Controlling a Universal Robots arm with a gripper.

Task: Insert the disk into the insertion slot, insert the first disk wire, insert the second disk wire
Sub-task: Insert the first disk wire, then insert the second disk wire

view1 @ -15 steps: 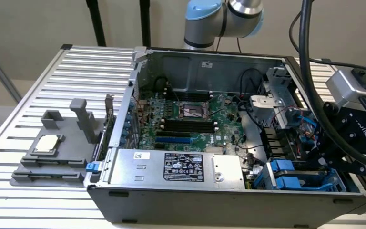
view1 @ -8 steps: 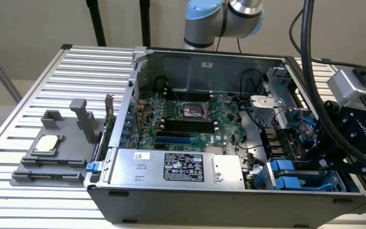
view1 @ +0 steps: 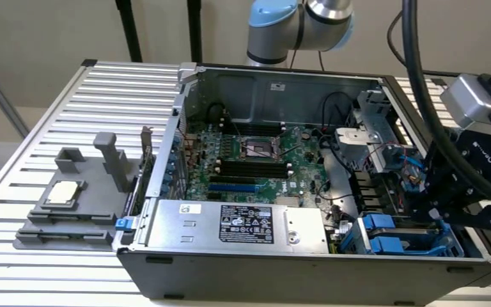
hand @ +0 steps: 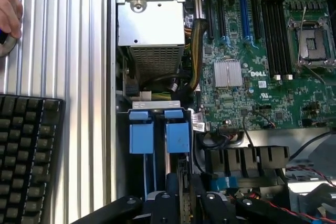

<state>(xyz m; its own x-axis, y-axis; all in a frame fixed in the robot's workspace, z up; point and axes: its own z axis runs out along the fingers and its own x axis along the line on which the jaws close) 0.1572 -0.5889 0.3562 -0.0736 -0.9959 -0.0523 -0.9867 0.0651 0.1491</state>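
The disk (hand: 177, 136) stands on edge in the insertion slot (hand: 153, 105), the grey-blue drive cage beside the power supply. Its bright blue carrier end faces the camera and its label is hidden. My gripper (hand: 182, 182) is right behind it, with the two black fingers (hand: 171, 188) close together on the disk's thin rear edge. A second blue-tabbed carrier (hand: 141, 132) sits in the neighbouring bay. In the exterior view my gripper (view1: 433, 214) hangs over the cage (view1: 450, 246) at the case's lower right corner, just beside the blue carriers (view1: 380, 231).
The silver power-supply box (view1: 237, 224) fills the case's front. The motherboard (hand: 262, 51) lies beyond, with red and black wires (hand: 273, 203) near the gripper. A person's hand (hand: 8, 11) and a black keyboard (hand: 26, 156) are on the slatted table. A grey fixture (view1: 66, 204) stands at the exterior view's left.
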